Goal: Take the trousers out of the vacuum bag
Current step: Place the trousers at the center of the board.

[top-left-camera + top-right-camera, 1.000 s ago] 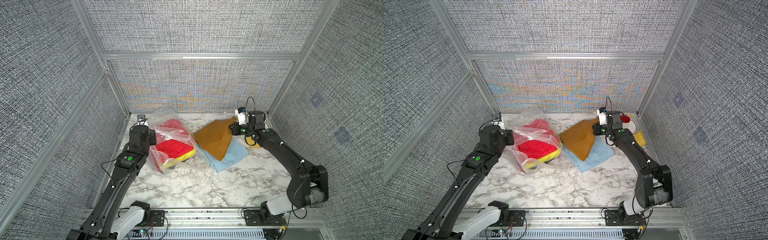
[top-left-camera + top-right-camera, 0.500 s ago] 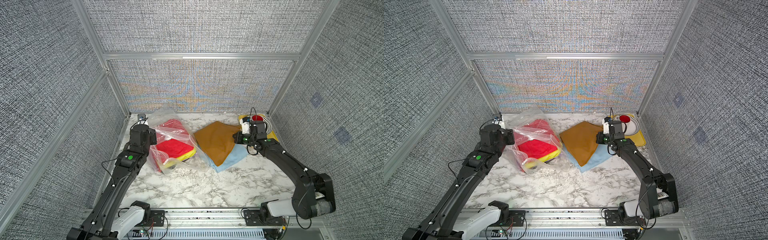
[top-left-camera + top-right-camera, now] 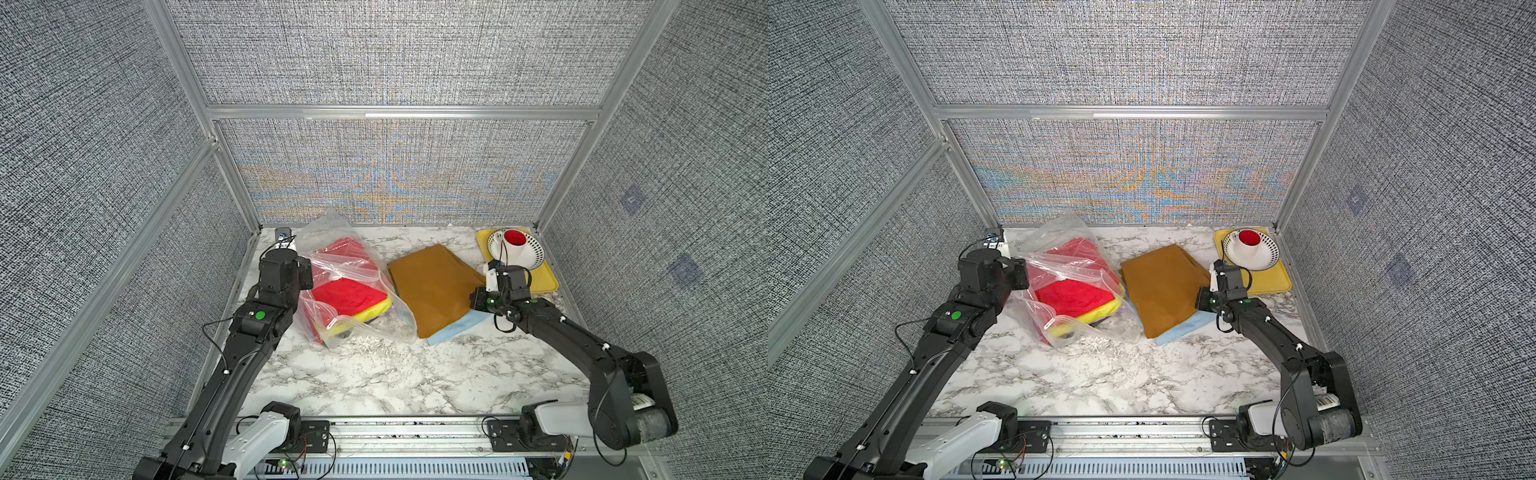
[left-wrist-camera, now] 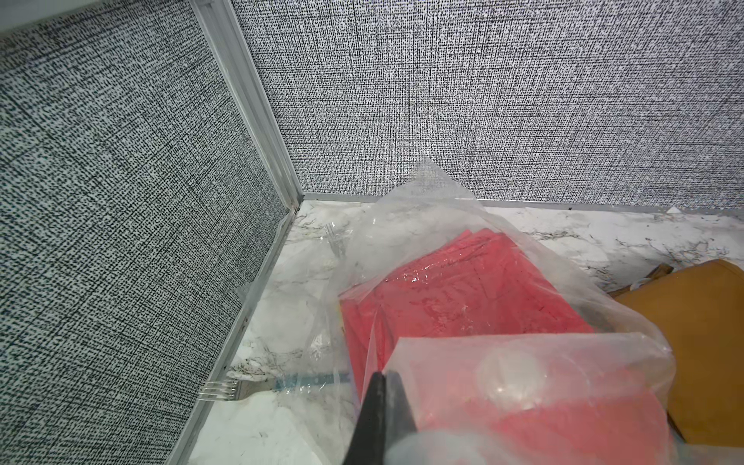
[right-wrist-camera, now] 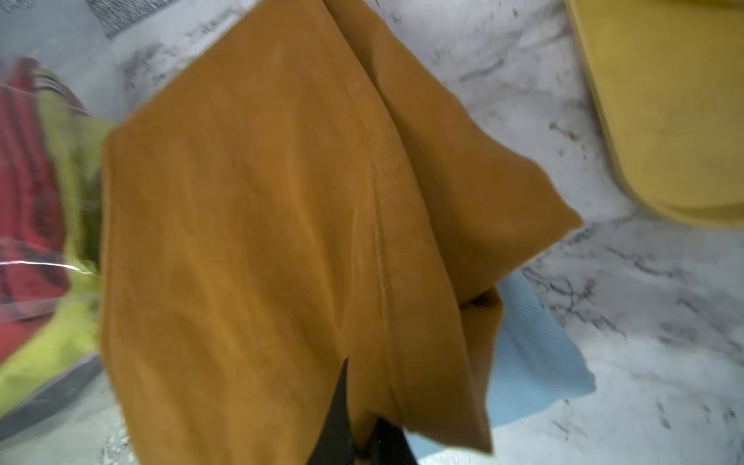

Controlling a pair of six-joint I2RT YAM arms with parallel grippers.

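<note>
Mustard trousers (image 3: 432,286) pulled flat over light blue pair (image 3: 457,332), right gripper (image 5: 360,426) clamping edge; left gripper (image 4: 382,402) pinching crinkly vacuum bag (image 3: 357,266).

Near tabletop (image 3: 374,374) open; vacuum bag (image 3: 328,232) and yellow tray (image 3: 540,280) crowd far corners.

Clear vacuum bag (image 3: 397,322); trousers (image 3: 432,286) mustard brown, light blue, red, yellow; tray (image 3: 540,282) yellow; table (image 3: 374,374) white-grey marble.

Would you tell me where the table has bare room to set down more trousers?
Free: the wide front strip of the table, bordered behind by the vacuum bag and the mustard trousers; also a narrow back patch between bag and yellow tray. Crowded: around bag, trousers and tray.
</note>
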